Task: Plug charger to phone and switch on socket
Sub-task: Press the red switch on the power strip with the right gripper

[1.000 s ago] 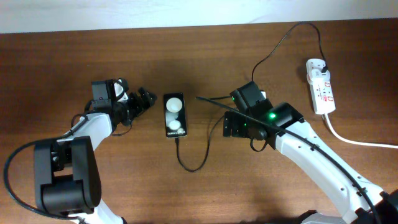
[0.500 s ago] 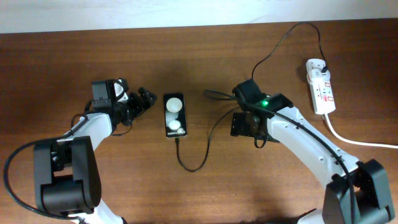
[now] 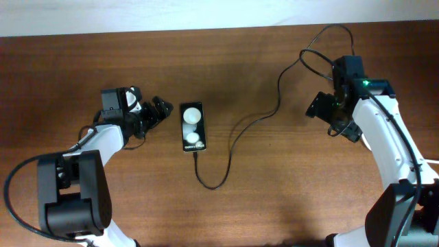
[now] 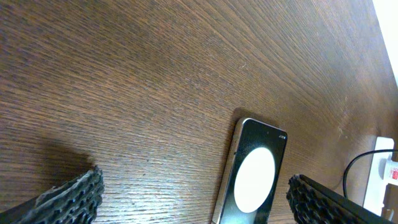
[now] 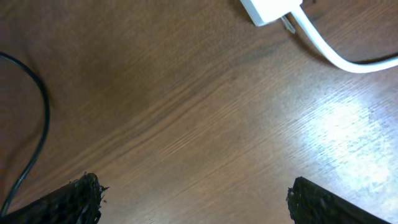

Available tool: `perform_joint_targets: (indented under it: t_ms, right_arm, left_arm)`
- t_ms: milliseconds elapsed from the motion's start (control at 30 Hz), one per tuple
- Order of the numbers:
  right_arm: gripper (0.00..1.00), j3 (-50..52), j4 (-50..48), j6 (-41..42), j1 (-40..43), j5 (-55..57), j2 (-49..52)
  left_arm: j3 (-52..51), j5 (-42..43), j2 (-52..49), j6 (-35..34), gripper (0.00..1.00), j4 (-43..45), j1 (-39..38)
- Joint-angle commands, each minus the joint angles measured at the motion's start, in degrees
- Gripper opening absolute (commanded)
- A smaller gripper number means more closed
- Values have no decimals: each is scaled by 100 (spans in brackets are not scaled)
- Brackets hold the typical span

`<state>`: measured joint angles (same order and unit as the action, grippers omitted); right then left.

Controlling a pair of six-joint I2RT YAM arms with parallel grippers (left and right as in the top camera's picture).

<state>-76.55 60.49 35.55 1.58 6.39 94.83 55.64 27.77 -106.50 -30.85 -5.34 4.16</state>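
The black phone [image 3: 192, 127] lies face up at the table's middle, with two white reflections on its glass. The charger [image 3: 236, 130], a thin black cable, meets the phone's near end, loops forward, then runs up and right toward the back edge. Just left of the phone, my left gripper [image 3: 154, 115] stands open; in its wrist view the phone [image 4: 252, 180] lies between and beyond the spread fingers of the gripper [image 4: 196, 205]. At the right, my open right gripper [image 3: 334, 119] hangs above the table, and its arm hides the socket from overhead. Only the socket's white end [image 5: 267, 9] and cord [image 5: 336, 56] show beyond the empty right gripper [image 5: 205, 202].
The table's back edge [image 3: 219, 27] meets a pale wall. A black loop of the charger [image 5: 37, 124] crosses the left of the right wrist view. A white corner of the socket [image 4: 385, 168] shows at the far right of the left wrist view.
My right arm has swung from the table's middle to the far right, over the socket. The charger cable has not moved with it. The left arm and phone have not moved.
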Motion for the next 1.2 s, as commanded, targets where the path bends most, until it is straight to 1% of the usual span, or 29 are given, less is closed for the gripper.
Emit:
perform_joint_targets:
  t_ms: [0, 100, 167, 267, 333, 400, 467, 600, 767, 900, 1067, 1167]
  right_arm:
    - [99, -13, -131, -33, 236, -306, -37]
    - [99, -17, -542, -7, 723, -872, -37]
    - [99, -52, -564, 160, 1132, -887, -15]
    - [99, -420, -195, 153, 1528, -879, -15]
    - [99, -973, 269, 133, 1698, -802, 37]
    - [99, -1405, 452, 133, 1762, -702, 155]
    - [99, -1646, 437, 136, 1825, -590, 361]
    - [99, -1744, -90, 125, 2074, -509, 1025]
    - [99, -1744, -796, -175, 2293, -573, 1888]
    - [99, -1740, -1283, -273, 2356, -304, 2251]
    - [99, -1731, -1812, -269, 2356, -247, 2920]
    - [99, -1731, -2046, -210, 2356, -271, 3147]
  left_arm:
    - [-133, -229, -170, 31, 99, -120, 9]
    - [-133, -229, -170, 31, 99, -120, 9]
    - [-133, -229, -170, 31, 99, -120, 9]
    - [-133, -229, -170, 31, 99, -120, 9]
    - [-133, -229, -170, 31, 99, -120, 9]
    - [-133, -229, -170, 31, 99, -120, 9]
    - [-133, -229, -170, 31, 99, -120, 9]
    - [-133, -229, -170, 31, 99, -120, 9]
    - [-133, -229, -170, 31, 99, -120, 9]
    - [-133, -229, -170, 31, 99, -120, 9]
    - [-133, -229, -170, 31, 99, -120, 9]
    - [-133, -229, -170, 31, 99, -120, 9]
